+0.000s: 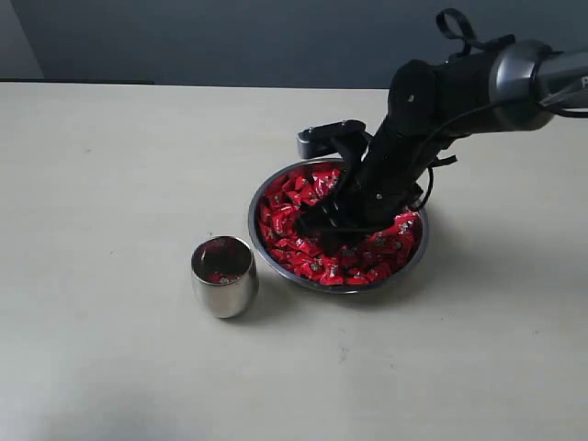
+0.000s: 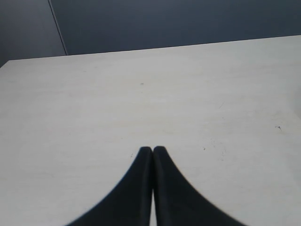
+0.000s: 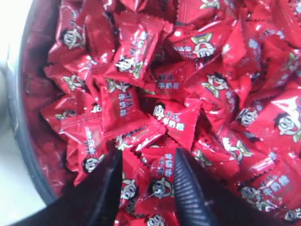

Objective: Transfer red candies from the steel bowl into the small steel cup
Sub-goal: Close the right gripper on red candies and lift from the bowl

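You are early in the job. The cup (image 1: 223, 289), just beside the bowl (image 1: 254, 220) on the side away from your arm, shows only a little red inside. The bowl is heaped with candies (image 1: 292, 197). Your right claw (image 3: 148, 157) is down in that heap, jaws parted round a candy or two; I cannot tell whether it pinches them. The left claw (image 2: 153, 149) is closed and empty. Under the bowl is a pale table (image 1: 110, 165); beyond it, a dark wall (image 1: 230, 37).
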`<state>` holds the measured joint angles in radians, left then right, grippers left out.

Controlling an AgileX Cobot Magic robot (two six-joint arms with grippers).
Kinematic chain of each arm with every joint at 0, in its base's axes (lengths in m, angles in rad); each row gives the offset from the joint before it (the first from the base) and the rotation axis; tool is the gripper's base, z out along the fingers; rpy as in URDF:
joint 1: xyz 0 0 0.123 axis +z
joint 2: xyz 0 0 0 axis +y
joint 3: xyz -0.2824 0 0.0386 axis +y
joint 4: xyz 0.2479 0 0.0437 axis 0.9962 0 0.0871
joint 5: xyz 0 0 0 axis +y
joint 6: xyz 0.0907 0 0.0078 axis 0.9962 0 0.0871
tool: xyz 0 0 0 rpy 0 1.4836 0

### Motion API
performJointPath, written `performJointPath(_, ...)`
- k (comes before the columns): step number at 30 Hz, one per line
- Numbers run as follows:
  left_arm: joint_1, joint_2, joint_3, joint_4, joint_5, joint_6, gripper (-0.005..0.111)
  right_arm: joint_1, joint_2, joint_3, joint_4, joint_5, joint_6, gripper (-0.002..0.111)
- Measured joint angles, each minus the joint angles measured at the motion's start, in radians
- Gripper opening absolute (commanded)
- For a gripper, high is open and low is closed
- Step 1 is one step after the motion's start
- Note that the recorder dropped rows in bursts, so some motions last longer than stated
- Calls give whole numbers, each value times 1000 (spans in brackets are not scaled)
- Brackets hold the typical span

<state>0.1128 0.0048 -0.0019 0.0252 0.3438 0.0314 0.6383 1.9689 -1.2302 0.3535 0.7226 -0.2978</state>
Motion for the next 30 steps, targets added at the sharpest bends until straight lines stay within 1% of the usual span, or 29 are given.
performJointPath(30, 0, 0, 0, 0, 0, 0, 0, 2, 13, 0, -53, -2, 22, 36)
